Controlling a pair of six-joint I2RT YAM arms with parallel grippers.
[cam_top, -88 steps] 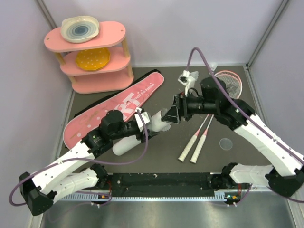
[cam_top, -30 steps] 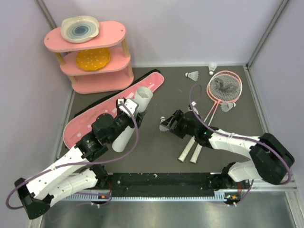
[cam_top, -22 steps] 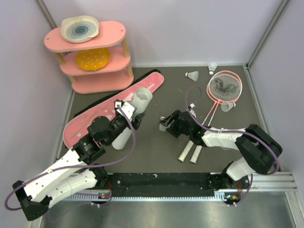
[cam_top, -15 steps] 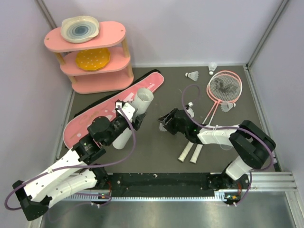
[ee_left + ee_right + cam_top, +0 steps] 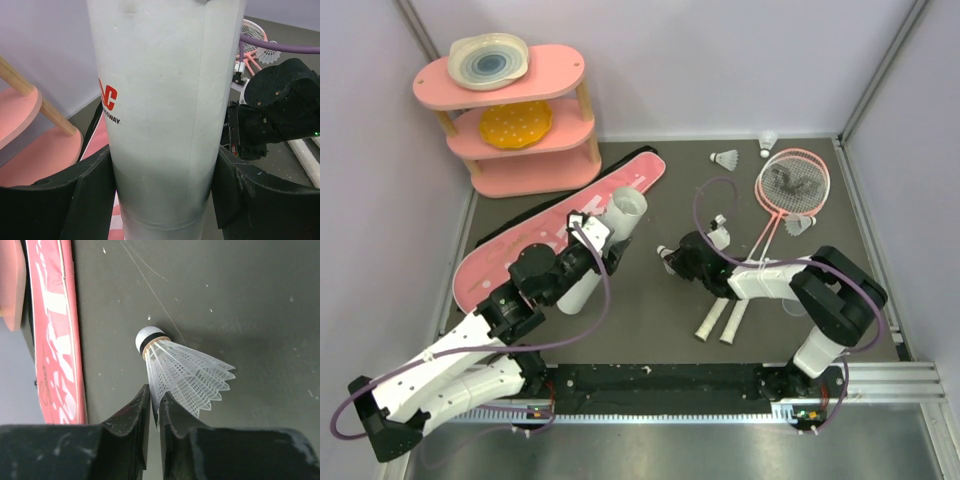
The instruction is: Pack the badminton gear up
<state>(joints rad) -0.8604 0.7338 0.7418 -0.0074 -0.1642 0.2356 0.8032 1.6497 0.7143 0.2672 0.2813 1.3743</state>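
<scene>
Down to the tabletop (image 5: pixel 650 330) the right arm has dropped since a moment ago. Its end effector (image 5: pixel 670 258), gaping then, has pinched in on a shuttlecock (image 5: pixel 664 262) lying just beside the pink bag (image 5: pixel 630 180). The left end effector (image 5: pixel 588 238) has kept the white tube (image 5: pixel 623 207) tilted up, with the mouth open toward its partner. The rackets (image 5: pixel 792 185) lie off to the right, untouched.

From the left wrist, the tube fills the view. Both fingers (image 5: pixel 95 195) are spread wide yet pressed flat against its sides, a firm clamp. The right arm's black wrist sits low just beyond.

From the right wrist, the fingers (image 5: pixel 132 415) stand almost together with only a sliver between them, and the rim of the feather skirt is caught there. The shuttlecock lies on its side, touching the tabletop, cork toward the bag.

To my eye the pick is made or nearly so. What comes next is a lift and a drop into the waiting tube. A grip that thin on feathers could slip.
</scene>
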